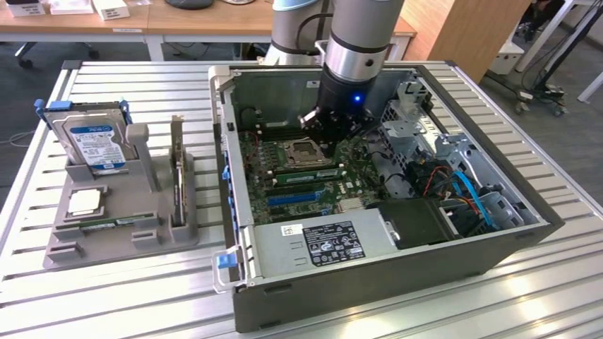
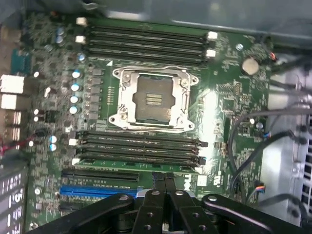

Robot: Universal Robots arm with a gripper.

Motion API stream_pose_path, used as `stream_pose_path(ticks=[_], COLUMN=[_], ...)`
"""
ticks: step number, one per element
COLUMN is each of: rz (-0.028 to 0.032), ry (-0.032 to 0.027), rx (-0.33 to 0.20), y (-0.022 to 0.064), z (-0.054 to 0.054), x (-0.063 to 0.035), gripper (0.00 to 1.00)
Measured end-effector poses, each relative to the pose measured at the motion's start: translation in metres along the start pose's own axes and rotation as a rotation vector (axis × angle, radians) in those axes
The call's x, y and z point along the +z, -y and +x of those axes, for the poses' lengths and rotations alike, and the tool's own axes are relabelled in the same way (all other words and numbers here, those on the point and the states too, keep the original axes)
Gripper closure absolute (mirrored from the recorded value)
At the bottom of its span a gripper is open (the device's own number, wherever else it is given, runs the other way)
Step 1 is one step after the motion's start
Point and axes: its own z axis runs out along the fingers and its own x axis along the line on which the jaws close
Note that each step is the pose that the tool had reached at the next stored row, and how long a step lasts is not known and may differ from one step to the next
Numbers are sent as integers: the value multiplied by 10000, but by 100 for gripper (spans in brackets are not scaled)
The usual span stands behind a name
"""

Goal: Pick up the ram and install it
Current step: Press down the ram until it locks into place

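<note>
The ram is a long thin green stick lying along the outermost memory slot beside the CPU socket. In the exterior view it shows as a green strip on the motherboard inside the open computer case. My gripper is shut, its two black fingers pressed together with nothing between them. The fingertips hover just beside the ram's long edge, toward the blue expansion slot. In the exterior view the gripper hangs low inside the case over the socket area.
A grey holder at the exterior view's left carries a blue-labelled hard drive, an upright expansion card and a chip. Cables and a drive cage crowd the case's other side. The power supply fills the near corner.
</note>
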Motion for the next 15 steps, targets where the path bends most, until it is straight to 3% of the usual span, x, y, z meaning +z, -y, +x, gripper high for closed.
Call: stream_pose_path(ticks=[3, 7, 15], rz=[15, 17, 77], ry=[15, 15, -19], rx=[356, 358, 358], y=[0, 0, 0], z=[0, 1, 13], x=[3, 3, 2], gripper=[90, 90, 90])
